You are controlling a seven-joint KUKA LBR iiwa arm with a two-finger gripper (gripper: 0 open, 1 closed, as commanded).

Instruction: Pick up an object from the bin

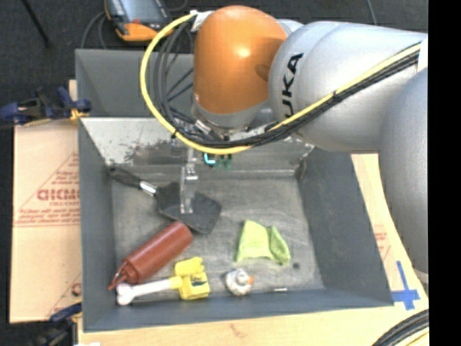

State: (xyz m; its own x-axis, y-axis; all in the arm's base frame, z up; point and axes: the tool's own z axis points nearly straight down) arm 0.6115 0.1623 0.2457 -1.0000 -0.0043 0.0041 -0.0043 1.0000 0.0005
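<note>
- My arm (346, 85) comes in from the right of the frame and fills the upper right. Its orange cover (238, 56) sits at upper centre, ringed by yellow and black cables.
- My gripper (189, 202) hangs straight down below that cover, left of the middle of the grey bin (94, 215).
- I cannot tell from this view how far open the gripper is, and I see nothing gripped in it.
- The gripper's lower end lies over the flat dark head of a black tool (205, 215), a spatula-like thing. Its thin handle runs up and to the left toward the bin's upper-left corner. I cannot tell whether I am touching the head or only just above it.
- A red bottle (155, 254) lies just below the black tool's head, tilted, with its pointed nozzle toward the lower left corner.
- A yellow-and-white toy (173, 285) lies below the bottle, along the bin's lower wall. Its white handle points left and its yellow block sits at its right end.
- A small round white-and-orange thing (238, 281) lies right of the toy, near the lower wall.
- A crumpled green cloth (261, 242) lies right of centre, apart from the black tool and from my gripper.
</note>
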